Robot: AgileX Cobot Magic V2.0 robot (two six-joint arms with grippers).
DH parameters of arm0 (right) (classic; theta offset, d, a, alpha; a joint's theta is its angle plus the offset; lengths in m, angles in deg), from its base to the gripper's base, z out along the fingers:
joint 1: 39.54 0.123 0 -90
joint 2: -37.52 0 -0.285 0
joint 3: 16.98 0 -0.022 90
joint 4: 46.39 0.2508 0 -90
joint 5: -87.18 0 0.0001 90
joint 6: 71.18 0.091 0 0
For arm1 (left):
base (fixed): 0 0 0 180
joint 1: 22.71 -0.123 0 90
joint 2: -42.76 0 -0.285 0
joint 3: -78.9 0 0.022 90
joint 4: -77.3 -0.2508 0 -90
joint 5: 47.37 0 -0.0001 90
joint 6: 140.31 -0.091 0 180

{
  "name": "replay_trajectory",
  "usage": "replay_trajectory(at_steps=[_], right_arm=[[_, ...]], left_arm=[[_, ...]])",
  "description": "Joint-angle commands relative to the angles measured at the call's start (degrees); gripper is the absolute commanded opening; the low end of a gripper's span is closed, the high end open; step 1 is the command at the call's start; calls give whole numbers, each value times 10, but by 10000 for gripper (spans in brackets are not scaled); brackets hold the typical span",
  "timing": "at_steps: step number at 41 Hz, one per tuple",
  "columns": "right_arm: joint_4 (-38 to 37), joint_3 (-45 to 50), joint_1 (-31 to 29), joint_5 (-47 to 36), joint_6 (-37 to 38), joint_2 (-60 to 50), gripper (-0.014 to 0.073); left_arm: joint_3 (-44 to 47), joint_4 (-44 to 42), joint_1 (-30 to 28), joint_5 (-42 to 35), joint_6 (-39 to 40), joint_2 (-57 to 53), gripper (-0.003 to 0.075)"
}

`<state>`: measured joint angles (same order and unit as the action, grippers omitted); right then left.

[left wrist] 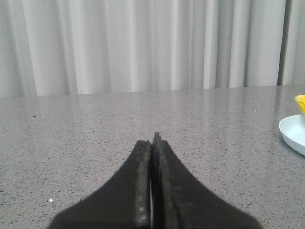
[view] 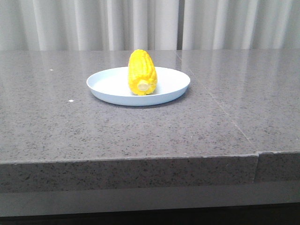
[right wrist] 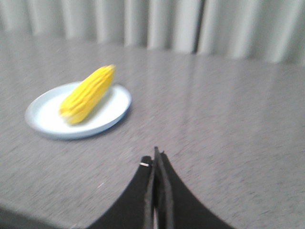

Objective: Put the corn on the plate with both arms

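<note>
Grey speckled stone counter with a thick front edge, a seam running back across its right part, and a soft sheen from diffuse light. Pale pleated curtains hang in vertical folds behind it, closing the whole background.

left claw and right claw both closed, holding nothing
</note>
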<state>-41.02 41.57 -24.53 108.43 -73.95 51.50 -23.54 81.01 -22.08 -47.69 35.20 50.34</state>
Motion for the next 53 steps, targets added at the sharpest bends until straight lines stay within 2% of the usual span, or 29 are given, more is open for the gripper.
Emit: replay_trajectory(at_steps=[1, 6, 10, 17, 32, 36, 42, 53], right_arm=[[0, 54, -45, -161, -5, -30, -119], [0, 140, -101, -253, -5, -67, -119], [0, 190, -121, -307, -5, -75, -119], [0, 193, -124, -268, -5, -75, -119], [6, 193, -123, -273, -3, -75, -119], [6, 193, -122, -279, 28, -75, -119], [-54, 193, -119, -276, 61, -76, -119], [-43, 193, -119, -293, 58, -76, -119]], left_arm=[[1, 5, -1, -49, 5, -11, -20], [1, 5, -1, -49, 5, -11, -20], [1, 5, -1, -49, 5, -11, -20], [1, 5, -1, -49, 5, -11, -20], [1, 5, -1, -49, 5, -11, -20], [1, 5, -1, -49, 5, -11, -20], [1, 5, -1, -49, 5, -11, -20], [1, 5, -1, -49, 5, -11, -20]])
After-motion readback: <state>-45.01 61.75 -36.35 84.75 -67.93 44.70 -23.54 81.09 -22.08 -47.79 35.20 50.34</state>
